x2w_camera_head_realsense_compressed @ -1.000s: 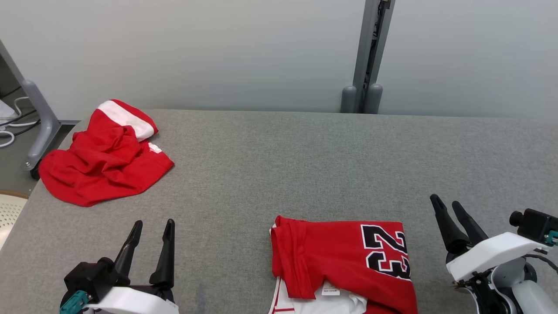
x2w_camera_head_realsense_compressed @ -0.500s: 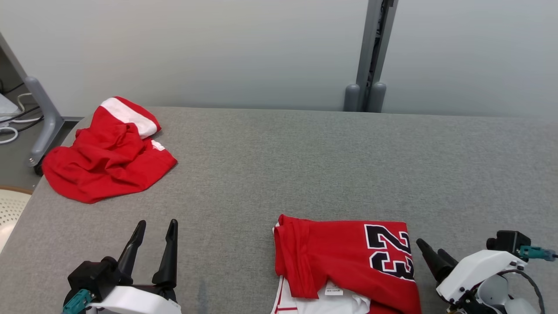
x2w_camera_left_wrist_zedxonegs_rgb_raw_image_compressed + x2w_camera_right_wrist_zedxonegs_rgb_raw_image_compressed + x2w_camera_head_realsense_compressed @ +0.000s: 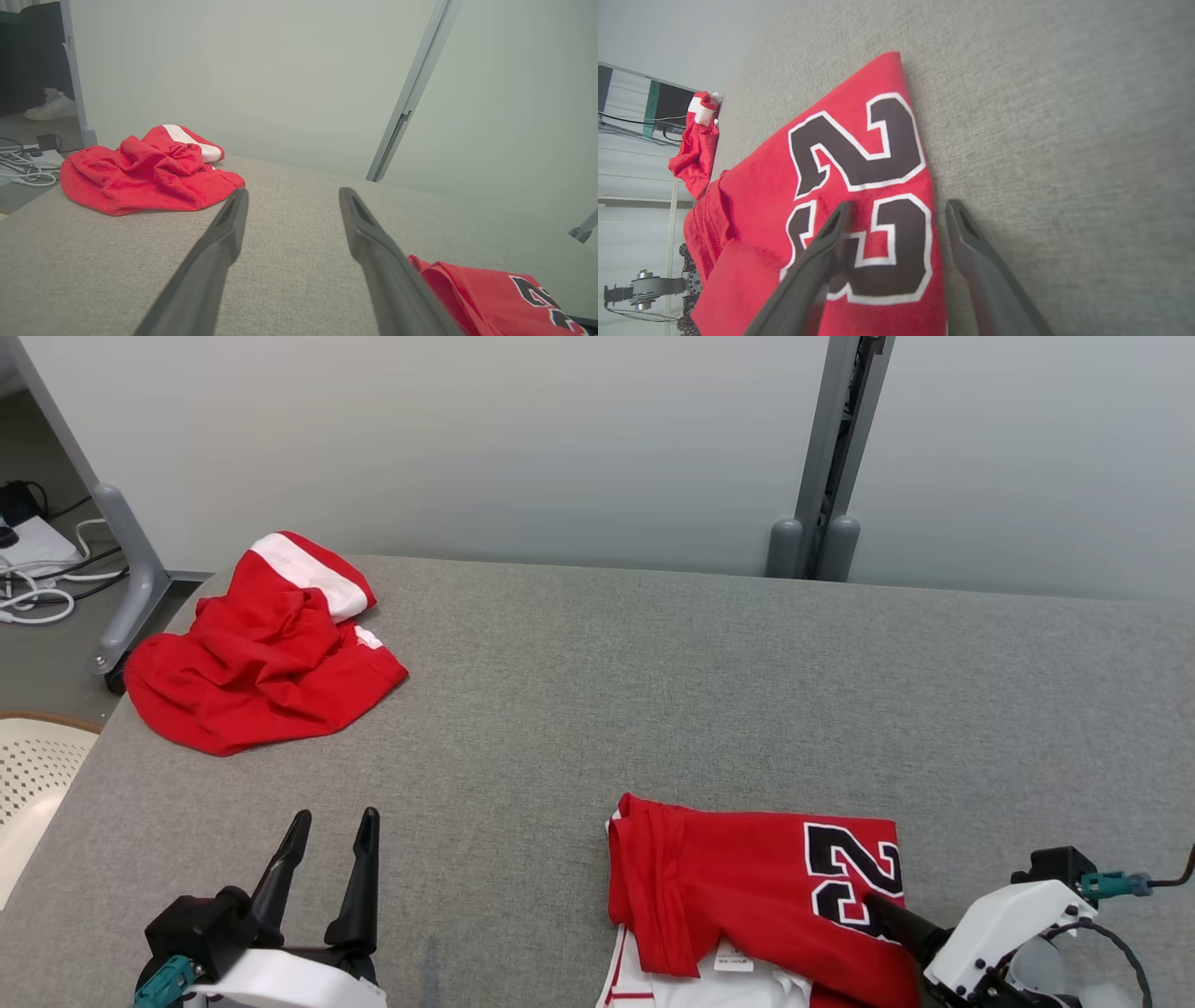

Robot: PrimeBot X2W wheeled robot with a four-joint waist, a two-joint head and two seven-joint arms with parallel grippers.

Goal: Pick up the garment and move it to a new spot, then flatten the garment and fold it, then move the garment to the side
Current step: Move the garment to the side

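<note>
Red folded jersey [image 3: 738, 882], no. 23 sideways.

Pale wall [image 3: 467, 429], grey post [image 3: 823, 448], cabled floor [image 3: 51, 658]

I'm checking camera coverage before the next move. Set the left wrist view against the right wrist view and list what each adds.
Left wrist view adds a person's white shoe, floor cables and the open left gripper. Right wrist view adds the number 23 in full and the open right gripper poised across the edge of the folded jersey. Both share the crumpled red garment, the folded jersey and the grey table.
</note>
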